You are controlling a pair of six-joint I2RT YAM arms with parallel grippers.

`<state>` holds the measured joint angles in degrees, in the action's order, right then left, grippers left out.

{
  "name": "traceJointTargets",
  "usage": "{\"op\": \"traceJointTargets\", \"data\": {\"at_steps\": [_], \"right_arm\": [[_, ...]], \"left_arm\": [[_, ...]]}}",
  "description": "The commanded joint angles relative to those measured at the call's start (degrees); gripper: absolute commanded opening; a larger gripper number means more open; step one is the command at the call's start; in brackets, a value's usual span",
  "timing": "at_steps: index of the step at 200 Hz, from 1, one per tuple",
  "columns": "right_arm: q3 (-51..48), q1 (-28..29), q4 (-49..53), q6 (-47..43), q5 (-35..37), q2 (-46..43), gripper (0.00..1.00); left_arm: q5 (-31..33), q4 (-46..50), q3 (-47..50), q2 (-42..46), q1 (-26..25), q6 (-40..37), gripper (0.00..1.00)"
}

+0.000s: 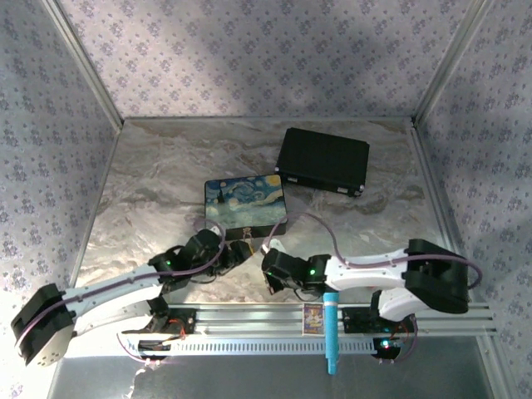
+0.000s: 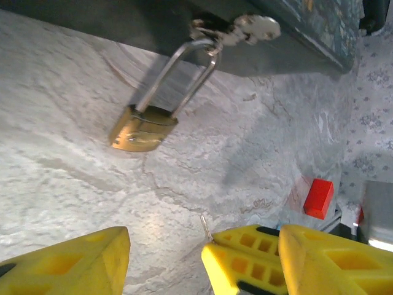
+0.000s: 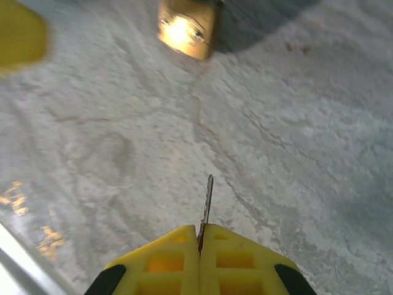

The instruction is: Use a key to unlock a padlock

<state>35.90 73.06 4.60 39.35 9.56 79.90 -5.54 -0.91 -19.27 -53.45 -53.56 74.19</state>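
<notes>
1. Directly at the near side of the rectangular box with a swirling blue-and-yellow night sky painted on its lid (image 1: pixel 247 205), the small brass-gold padlock with a silver U-shaped shackle (image 2: pixel 142 128) hangs from the box's silvery metal hasp (image 2: pixel 245 27). The shackle passes through the hasp, and the body lies tilted on the pale marbled tabletop (image 2: pixel 73 172).
2. Whether the shackle is latched into the body cannot be told. In the right wrist view the top edge cuts off the body and glare washes over its end face, so the keyhole is hard to make out.
3. The right end effector (image 3: pixel 199 233) has its yellow fingers pressed together on the thin silvery metal key (image 3: pixel 207 200). Only the blade sticks out, pointing toward the box; the rest is hidden between the pads. Bare tabletop lies between the blade's tip and the padlock.
4. The left end effector (image 2: pixel 206 236) is spread wide and grips nothing. Its two yellow fingers (image 2: pixel 67 261) are cut off by the bottom edge of its own wrist view, on the side of the padlock away from the box. The right end effector's key-holding tips stand between them.
5. From the top camera, both end effectors crowd the box's near side, and the small things there are hard to tell apart in the shadow.
6. A flat black rectangular case (image 1: pixel 322 160) lies just beside the box's far right corner; whether they touch cannot be told.
7. A small red block (image 2: pixel 318 198) sits well apart from the box, its lower end blurred.
</notes>
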Motion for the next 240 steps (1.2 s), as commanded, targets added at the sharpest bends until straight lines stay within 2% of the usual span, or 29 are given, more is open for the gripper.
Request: {"op": "traceJointTargets", "data": {"at_steps": [1,43,99,134,155,169,179,186,204,206,219,233,240], "right_arm": [[-1.7,-0.3,-3.8,-7.1,-1.7,-5.1,0.0],[-4.9,-1.0,-6.4,-9.8,-1.5,-12.4,0.0],[-8.1,-2.3,-10.7,-9.6,-1.2,-16.5,0.0],[-7.9,-3.6,-13.0,-9.2,-2.5,-15.2,0.0],[-8.5,-4.5,-15.3,-8.1,-4.1,-14.7,0.0],[-9.2,-5.2,-17.1,-7.3,-5.5,-14.5,0.01],[-9.4,-5.8,-17.9,-6.6,-6.3,-14.4,0.07],[-9.8,-6.2,-18.6,-6.2,-6.9,-14.7,0.16],[-11.8,-7.9,-21.3,-4.8,-8.8,-16.9,0.48],[-12.0,-8.1,-21.5,-4.7,-8.9,-17.1,0.48],[-13.9,-9.5,-22.9,-2.4,-9.5,-20.1,0.77],[-15.6,-11.9,-24.7,0.4,-12.5,-23.6,0.91],[-16.2,-12.9,-26.0,1.3,-14.4,-24.9,0.93]], "left_arm": [[0.2,-6.4,-2.4,-3.1,-1.2,3.2,0.64],[0.0,-8.2,-6.7,-9.7,-5.1,4.1,0.6],[0.7,-10.5,-7.0,-12.6,-6.1,8.0,0.27],[0.7,-11.1,-7.4,-13.1,-6.5,8.0,0.17],[0.8,-9.9,-7.5,-13.1,-6.5,7.8,0.05],[0.7,-9.8,-7.5,-13.2,-6.5,7.5,0.01],[0.6,-10.1,-7.4,-13.0,-6.5,7.2,0.0],[0.6,-10.4,-7.3,-12.8,-6.5,6.8,0.0],[2.0,-11.1,-6.7,-10.9,-6.5,5.9,0.0],[2.3,-11.0,-6.6,-10.5,-6.5,5.7,0.0],[4.5,-9.6,-6.3,-8.0,-6.1,3.7,0.0],[5.3,-9.7,-5.8,-5.1,-5.0,0.2,0.0],[4.7,-10.4,-5.4,-3.8,-4.1,-1.3,0.0]]}}
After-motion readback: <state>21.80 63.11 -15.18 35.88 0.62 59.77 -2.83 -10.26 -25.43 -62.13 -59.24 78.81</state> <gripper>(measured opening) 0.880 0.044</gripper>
